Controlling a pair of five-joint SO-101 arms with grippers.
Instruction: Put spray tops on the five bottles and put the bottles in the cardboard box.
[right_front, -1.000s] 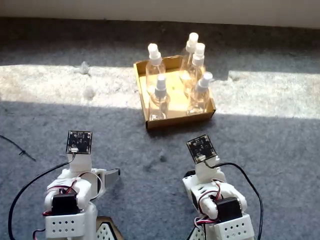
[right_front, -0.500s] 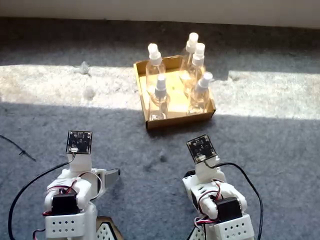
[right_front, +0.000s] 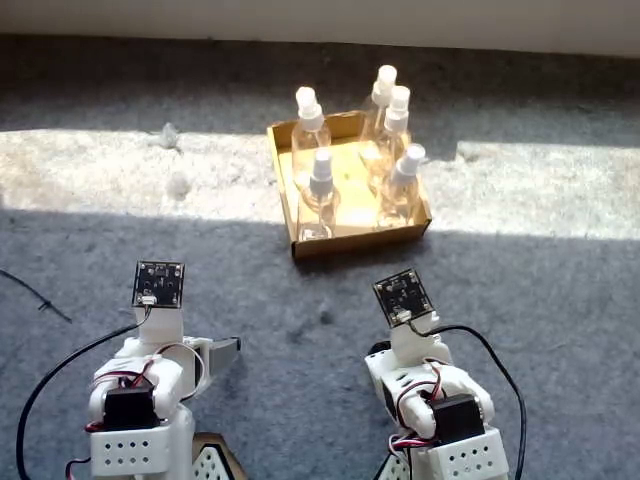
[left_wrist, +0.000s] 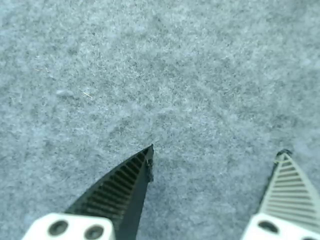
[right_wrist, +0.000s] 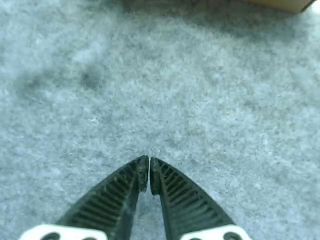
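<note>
No change vs 1 s ago: 5 bottles (right_front: 320, 195), spray tops (right_front: 307, 98) on, stood in cardboard box (right_front: 360, 240), far-centre carpet (right_front: 520, 300). Near, left tool (left_wrist: 217, 150) gaped empty; right tool (right_wrist: 150, 159) closed, empty. Task looked done.

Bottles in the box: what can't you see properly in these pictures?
1. High view: rear bottles overlap; nearer bottles hide their bases.
2. High view: two pale bits are too small to identify.
3. Right wrist view: the box is cut off by the edge.
</note>
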